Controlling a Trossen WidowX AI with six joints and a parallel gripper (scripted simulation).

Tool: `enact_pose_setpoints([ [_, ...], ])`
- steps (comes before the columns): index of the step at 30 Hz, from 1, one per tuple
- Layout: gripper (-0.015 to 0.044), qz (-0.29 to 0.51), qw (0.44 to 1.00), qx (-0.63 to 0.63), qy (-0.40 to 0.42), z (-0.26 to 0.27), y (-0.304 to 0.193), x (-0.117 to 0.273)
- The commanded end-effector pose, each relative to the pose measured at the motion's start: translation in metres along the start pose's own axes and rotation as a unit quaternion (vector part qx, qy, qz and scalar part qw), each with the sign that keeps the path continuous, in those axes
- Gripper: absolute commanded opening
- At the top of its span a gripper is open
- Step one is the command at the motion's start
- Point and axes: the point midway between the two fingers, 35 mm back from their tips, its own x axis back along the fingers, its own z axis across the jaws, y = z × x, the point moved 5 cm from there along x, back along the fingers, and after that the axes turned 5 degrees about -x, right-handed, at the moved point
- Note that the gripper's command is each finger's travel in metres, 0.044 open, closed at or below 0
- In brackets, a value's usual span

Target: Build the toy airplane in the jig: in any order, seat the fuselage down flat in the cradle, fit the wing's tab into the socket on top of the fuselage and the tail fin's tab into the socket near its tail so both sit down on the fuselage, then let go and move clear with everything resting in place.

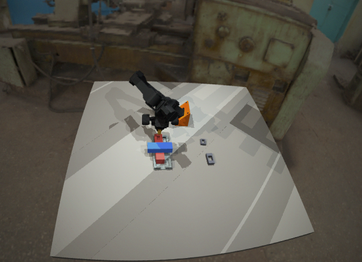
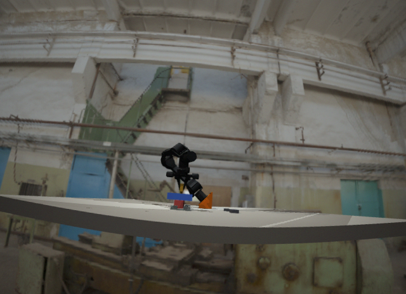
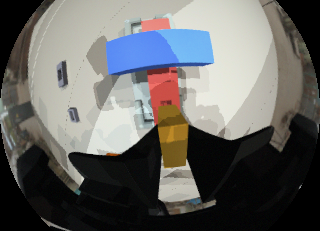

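The red fuselage (image 1: 159, 158) (image 2: 178, 204) (image 3: 162, 83) lies lengthwise in the pale grey jig (image 1: 162, 167) (image 3: 139, 93); I cannot tell whether it is fully flat. The blue wing (image 1: 159, 147) (image 2: 179, 196) (image 3: 150, 51) lies crosswise on top of the fuselage, its tab hidden. My gripper (image 1: 159, 129) (image 2: 181, 183) (image 3: 169, 126) is shut on the yellow tail fin (image 1: 159, 132) (image 2: 181, 188) (image 3: 173, 153). The fin hangs upright above the fuselage's tail end, close to the small tail socket (image 1: 158, 137) (image 3: 165, 102). The socket shows open in front of the fin.
Two small dark grey hollow blocks, the smaller one (image 1: 203, 141) (image 3: 73, 115) and the larger one (image 1: 210, 158) (image 3: 61, 74), lie on the table beside the jig. An orange wedge-shaped block (image 1: 185, 119) (image 2: 206, 203) stands by the arm's base behind the jig.
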Motion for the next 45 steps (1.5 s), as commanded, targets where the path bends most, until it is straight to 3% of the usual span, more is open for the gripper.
enact_pose_setpoints([
  [1, 0.0065, 0.000, 1.000, 0.003, -0.002, -0.001, 0.000, 0.000],
  [34, 0.0065, -0.001, 1.000, 0.002, -0.003, -0.002, -0.001, -0.040],
  [41, 0.0000, 0.002, 1.000, 0.002, -0.001, -0.002, -0.001, -0.038],
  [44, 0.0000, 0.002, 1.000, 0.002, -0.001, -0.002, -0.001, -0.038],
  [45, 0.0026, 0.002, 1.000, 0.002, -0.001, -0.002, -0.001, -0.038],
])
